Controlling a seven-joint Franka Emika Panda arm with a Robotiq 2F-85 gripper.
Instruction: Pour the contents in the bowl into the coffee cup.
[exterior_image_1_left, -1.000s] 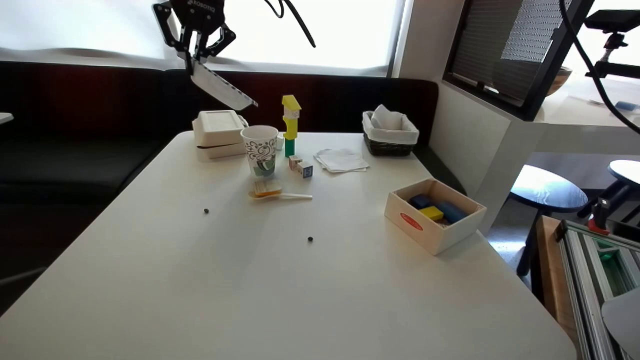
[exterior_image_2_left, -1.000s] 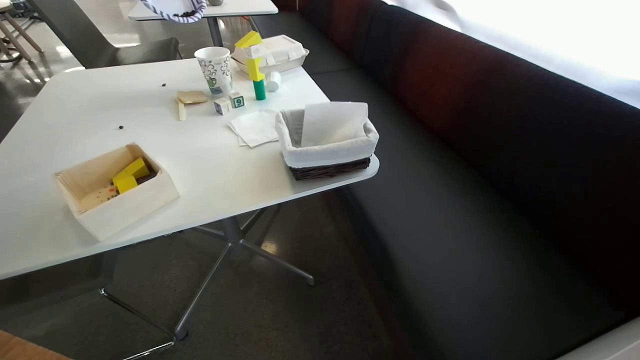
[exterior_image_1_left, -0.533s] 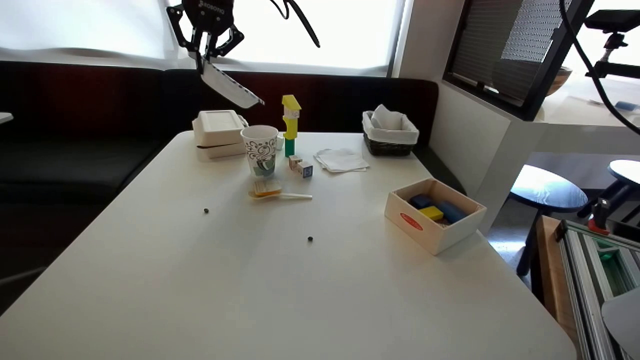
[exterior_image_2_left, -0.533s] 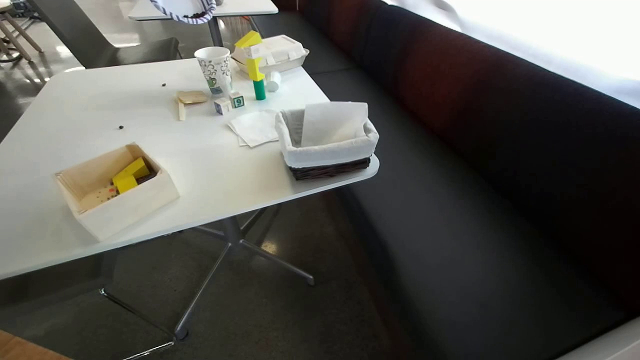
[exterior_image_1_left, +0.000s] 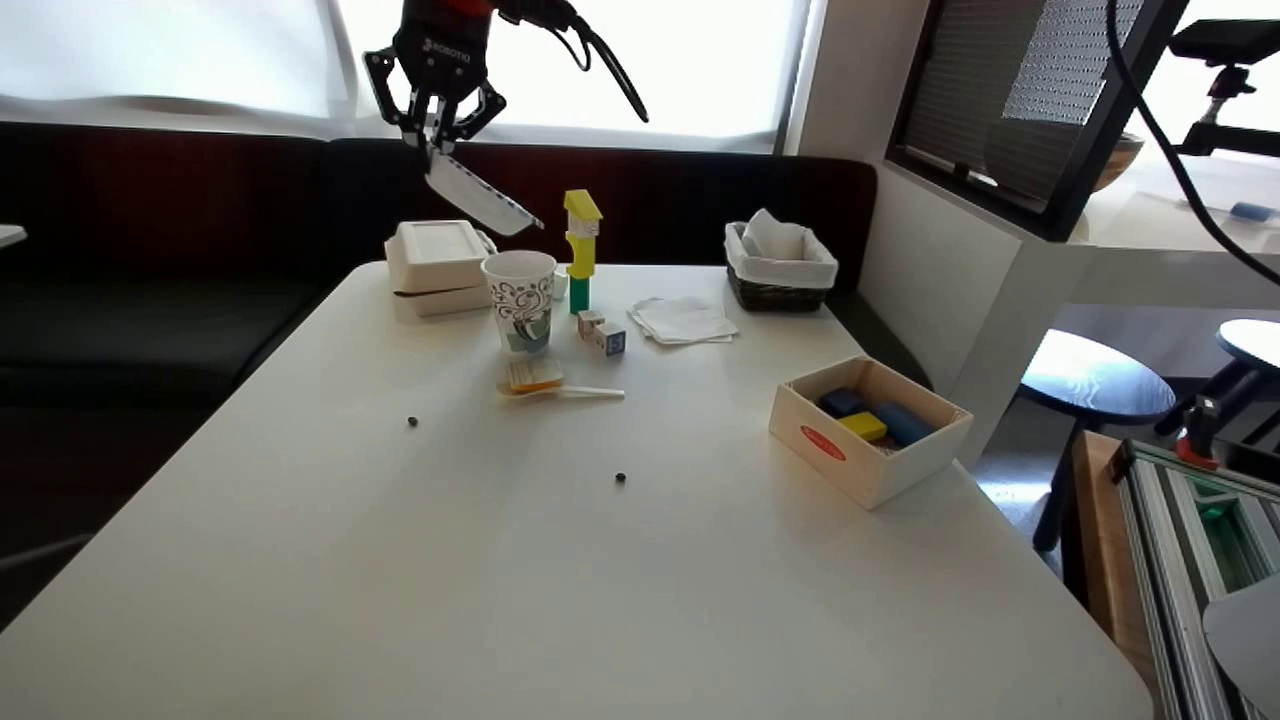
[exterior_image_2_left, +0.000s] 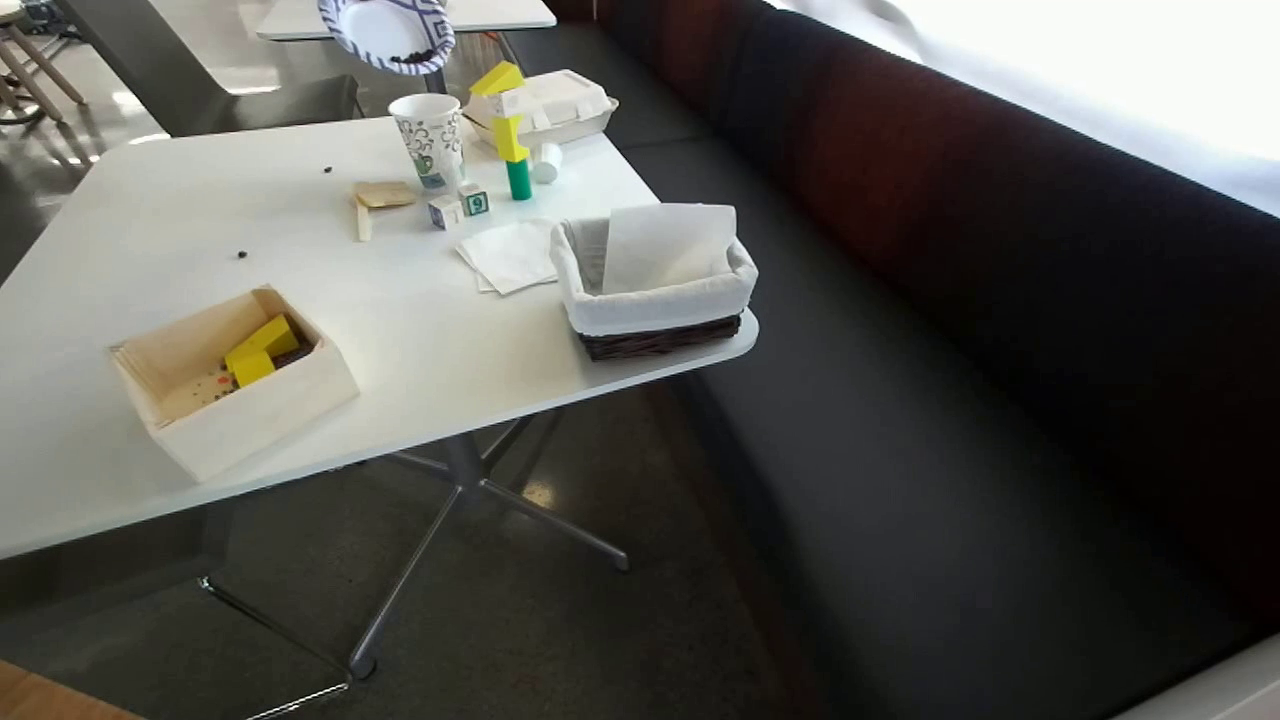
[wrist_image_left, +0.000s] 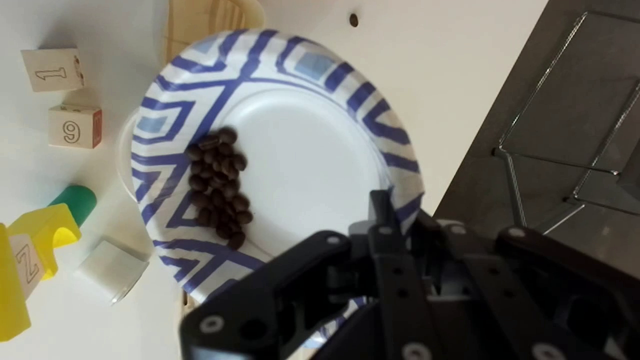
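The ROBOTIQ-marked gripper (exterior_image_1_left: 432, 144) clamps the tilted paper bowl (wrist_image_left: 310, 160) at its rim, above the paper cup (exterior_image_1_left: 520, 305). In the wrist view only the cup's edge shows. The bowl's coffee beans (wrist_image_left: 220, 185) overlap, uncountable. Two wooden blocks (wrist_image_left: 71, 127) read 1 and 9; two loose beans (exterior_image_1_left: 620, 478) lie on the table (exterior_image_1_left: 480, 600).
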